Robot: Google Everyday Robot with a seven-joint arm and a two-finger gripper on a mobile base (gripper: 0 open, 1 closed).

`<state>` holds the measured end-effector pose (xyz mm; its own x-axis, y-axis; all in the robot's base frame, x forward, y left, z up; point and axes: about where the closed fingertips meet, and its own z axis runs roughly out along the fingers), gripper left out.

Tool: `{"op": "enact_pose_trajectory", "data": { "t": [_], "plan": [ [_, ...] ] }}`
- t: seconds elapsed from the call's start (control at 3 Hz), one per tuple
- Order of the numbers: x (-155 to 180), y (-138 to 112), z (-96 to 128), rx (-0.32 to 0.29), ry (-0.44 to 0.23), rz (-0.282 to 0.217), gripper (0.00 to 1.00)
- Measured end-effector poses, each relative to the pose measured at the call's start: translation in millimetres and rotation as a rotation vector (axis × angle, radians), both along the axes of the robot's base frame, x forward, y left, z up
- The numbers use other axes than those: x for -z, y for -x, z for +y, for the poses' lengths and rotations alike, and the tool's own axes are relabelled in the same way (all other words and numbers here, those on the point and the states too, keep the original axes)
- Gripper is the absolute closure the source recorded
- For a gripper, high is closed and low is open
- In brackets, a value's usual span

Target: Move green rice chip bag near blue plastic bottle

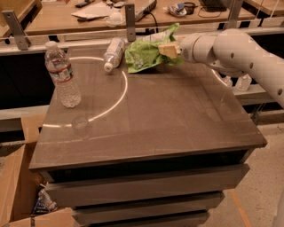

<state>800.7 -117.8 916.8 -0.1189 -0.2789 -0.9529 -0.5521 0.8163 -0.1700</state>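
The green rice chip bag [146, 52] is crinkly lime-green and sits at the far edge of the grey table [168, 115], right of centre-left. My gripper [167, 48] reaches in from the right on a white arm and is opening at the bag's right side. The blue plastic bottle [113, 53] lies on its side, white cap toward me, just left of the bag, with a narrow gap between them.
A taller clear bottle [62, 75] with a red-and-white label stands upright at the table's left. A cardboard box [17, 186] stands on the floor at the lower left. A cluttered bench [88, 13] and metal posts run behind the table.
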Motion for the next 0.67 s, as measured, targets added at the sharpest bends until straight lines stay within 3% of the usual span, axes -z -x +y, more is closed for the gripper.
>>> {"op": "enact_pose_trajectory", "data": {
  "t": [0.67],
  "plan": [
    [5.4, 6.4, 9.7, -0.002, 0.000, 0.031, 0.13]
  ]
}}
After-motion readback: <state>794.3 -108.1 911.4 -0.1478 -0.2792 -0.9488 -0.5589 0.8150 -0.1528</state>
